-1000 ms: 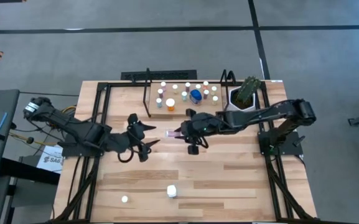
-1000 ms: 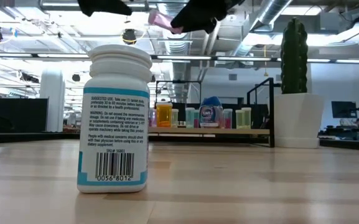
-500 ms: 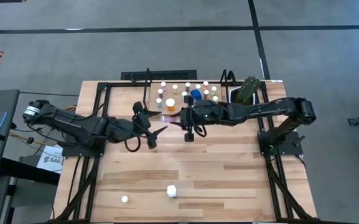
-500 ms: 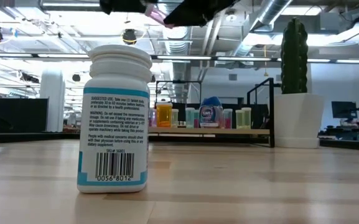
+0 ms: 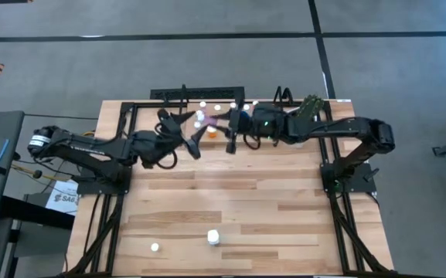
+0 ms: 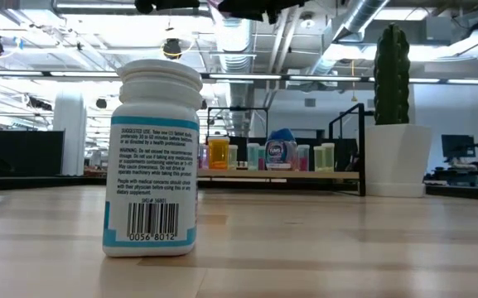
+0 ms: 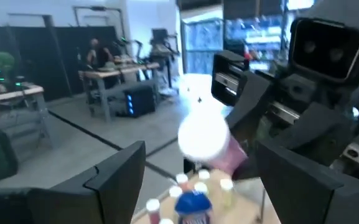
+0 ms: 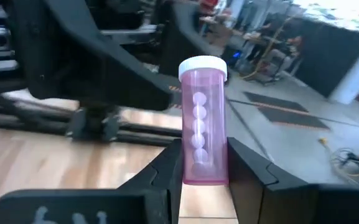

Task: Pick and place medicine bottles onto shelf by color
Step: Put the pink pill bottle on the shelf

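My right gripper (image 5: 224,128) is shut on a pink bottle (image 8: 202,124) with a white cap, held in the air over the left part of the shelf (image 5: 230,135). The shelf board (image 6: 280,175) carries several small bottles, among them an orange one (image 6: 219,154) and a blue one (image 6: 281,151), standing on their bases. My left gripper (image 5: 195,131) is open, close to the bottle's cap end at the shelf's left side. In the left wrist view its fingers (image 7: 120,177) stand apart on either side of the pink bottle (image 7: 213,146), touching nothing. My right gripper pinches the pink bottle's bottom end (image 8: 201,177) between its two fingers. The fingers come roughly level from the table's right and lie along the bottle. The capped end (image 8: 202,67) sticks out beyond the fingertips toward my left gripper, and the bottle is lifted clear.
A white pot with a green plant (image 5: 304,116) stands right of the shelf. A large white bottle (image 6: 152,157) stands near the table's front (image 5: 213,238), with a small white-capped one (image 5: 154,247) to its left. Black frame rods (image 5: 122,154) run along both table sides.
Both grippers have gone up and toward the table's far edge, to the shelf. My right gripper has carried the pink bottle along, still lifted clear. My left gripper has stayed open beside it, also moving toward the far edge.
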You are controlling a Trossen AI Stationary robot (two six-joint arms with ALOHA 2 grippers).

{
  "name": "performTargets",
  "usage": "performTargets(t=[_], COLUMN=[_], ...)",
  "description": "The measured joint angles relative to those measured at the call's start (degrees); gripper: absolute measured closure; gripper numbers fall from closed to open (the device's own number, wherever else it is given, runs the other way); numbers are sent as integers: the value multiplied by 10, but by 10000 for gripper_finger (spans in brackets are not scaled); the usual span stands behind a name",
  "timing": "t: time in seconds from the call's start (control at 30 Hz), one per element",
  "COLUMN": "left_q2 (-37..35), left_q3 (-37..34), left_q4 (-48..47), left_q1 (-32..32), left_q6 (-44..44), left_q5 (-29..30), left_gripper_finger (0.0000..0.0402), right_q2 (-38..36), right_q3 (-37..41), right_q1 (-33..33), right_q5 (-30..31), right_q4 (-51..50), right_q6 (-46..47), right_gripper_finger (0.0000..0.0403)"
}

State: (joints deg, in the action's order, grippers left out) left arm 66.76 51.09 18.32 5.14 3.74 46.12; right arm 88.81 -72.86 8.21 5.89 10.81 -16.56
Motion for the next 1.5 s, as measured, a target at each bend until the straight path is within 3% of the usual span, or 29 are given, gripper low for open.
performTargets(t=[0.23,0.47,0.8,1.1,1.5], left_q2=[0,0,0,0,0], left_q3=[0,0,0,0,0], left_q4=[76,123,175,191,203], left_q1=[-68,-141,-149,-145,-145], left_q6=[-16,-56,2,18,12], left_q5=[-89,-278,-436,-455,-511], left_gripper_finger=[113,113,113,125,231], right_q2=[-30,-34,-33,-33,-33], right_q3=[0,0,0,0,0], right_q1=[38,67,54,27,6], right_q5=[-11,-140,-197,-198,-197], right_q4=[52,79,130,152,154], right_q6=[-2,39,56,56,57], right_gripper_finger=[284,284,284,284,284])
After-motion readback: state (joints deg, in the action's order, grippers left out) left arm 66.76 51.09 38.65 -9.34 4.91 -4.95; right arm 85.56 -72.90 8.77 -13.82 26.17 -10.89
